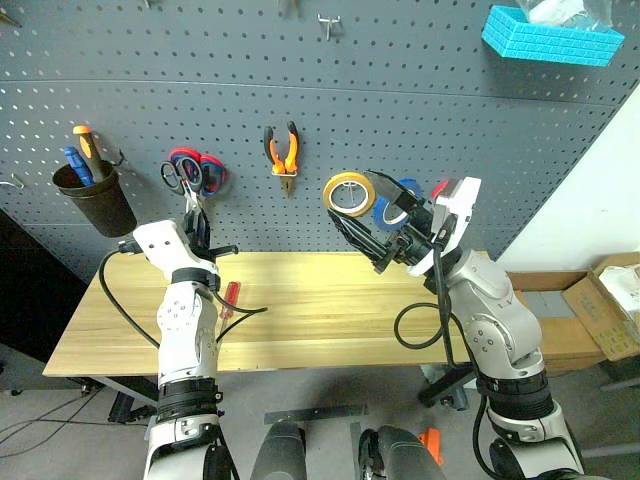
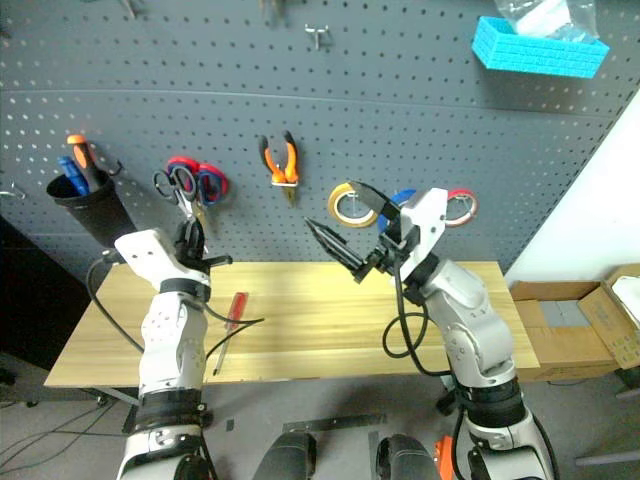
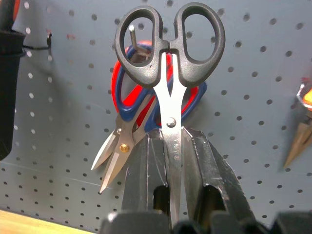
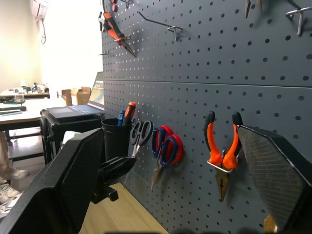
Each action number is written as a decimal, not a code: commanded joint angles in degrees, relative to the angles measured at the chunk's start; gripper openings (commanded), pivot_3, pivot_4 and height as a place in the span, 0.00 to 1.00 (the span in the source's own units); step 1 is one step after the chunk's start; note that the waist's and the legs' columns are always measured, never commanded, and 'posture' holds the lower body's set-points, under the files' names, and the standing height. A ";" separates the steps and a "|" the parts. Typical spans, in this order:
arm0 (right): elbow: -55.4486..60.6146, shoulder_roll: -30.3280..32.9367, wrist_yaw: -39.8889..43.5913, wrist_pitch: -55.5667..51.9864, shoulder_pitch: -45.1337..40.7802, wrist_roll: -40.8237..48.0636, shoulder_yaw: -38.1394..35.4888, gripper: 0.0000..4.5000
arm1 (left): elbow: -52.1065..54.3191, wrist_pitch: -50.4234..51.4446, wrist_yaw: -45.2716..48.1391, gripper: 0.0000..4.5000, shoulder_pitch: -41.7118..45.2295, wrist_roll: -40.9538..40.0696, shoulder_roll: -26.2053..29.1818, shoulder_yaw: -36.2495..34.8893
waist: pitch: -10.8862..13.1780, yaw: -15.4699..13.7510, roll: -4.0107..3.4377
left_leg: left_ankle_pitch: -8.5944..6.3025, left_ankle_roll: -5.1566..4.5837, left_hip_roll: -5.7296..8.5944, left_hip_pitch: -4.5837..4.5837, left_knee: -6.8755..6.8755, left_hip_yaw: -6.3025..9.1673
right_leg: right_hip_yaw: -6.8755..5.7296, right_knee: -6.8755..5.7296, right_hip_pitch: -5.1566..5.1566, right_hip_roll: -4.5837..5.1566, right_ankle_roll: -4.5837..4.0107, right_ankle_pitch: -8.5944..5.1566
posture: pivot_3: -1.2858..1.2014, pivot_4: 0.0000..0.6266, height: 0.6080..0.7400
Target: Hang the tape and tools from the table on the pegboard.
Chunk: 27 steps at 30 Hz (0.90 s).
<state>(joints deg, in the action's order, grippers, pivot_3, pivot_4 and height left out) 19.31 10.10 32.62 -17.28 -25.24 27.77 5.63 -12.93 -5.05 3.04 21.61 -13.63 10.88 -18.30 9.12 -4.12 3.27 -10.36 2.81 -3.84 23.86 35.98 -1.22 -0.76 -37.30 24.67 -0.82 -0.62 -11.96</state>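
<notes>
The black-handled scissors point(image 3: 170, 58) hang against the pegboard point(image 1: 420, 100), with one handle loop over a metal hook. My left gripper point(image 3: 173, 135) is shut on their blades from below. The orange-and-black pliers point(image 1: 283, 150) hang on a hook further right. On the table point(image 1: 330, 310), just right of my left arm, lies the red-handled screwdriver point(image 1: 230, 295). The blue tape point(image 2: 403, 196) hangs on the board, partly hidden by my right gripper point(image 2: 335, 205). That gripper is raised in front of the board, open and empty.
Red-and-blue scissors point(image 3: 131, 97) hang right behind the black ones. A yellow roll point(image 1: 348, 193) and a red roll point(image 2: 460, 205) flank the blue tape. A black cup point(image 1: 95, 195) of tools hangs far left and a blue basket point(image 1: 550, 35) top right. Cardboard boxes point(image 1: 600, 300) stand right of the table.
</notes>
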 commanded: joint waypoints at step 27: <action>5.40 3.55 0.72 -2.56 2.30 -0.40 1.96 1.00 | 2.63 8.18 0.32 0.99 -5.03 -2.16 -2.54 1.77 | 0.10 1.65 -0.08 | -0.06 -0.10 -0.03 -0.01 -0.03 -0.13 | 0.13 0.10 -0.01 0.04 0.01 0.01 | 0.55 0.25 1.00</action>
<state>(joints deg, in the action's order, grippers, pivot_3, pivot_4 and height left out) 21.77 13.10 32.62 -19.44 -23.09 27.71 6.80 -15.84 1.72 4.32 16.77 -15.72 8.34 -16.84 9.22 -2.48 3.18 -10.42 2.70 -3.88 23.85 35.95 -1.34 -0.63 -37.21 24.67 -0.77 -0.62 -11.96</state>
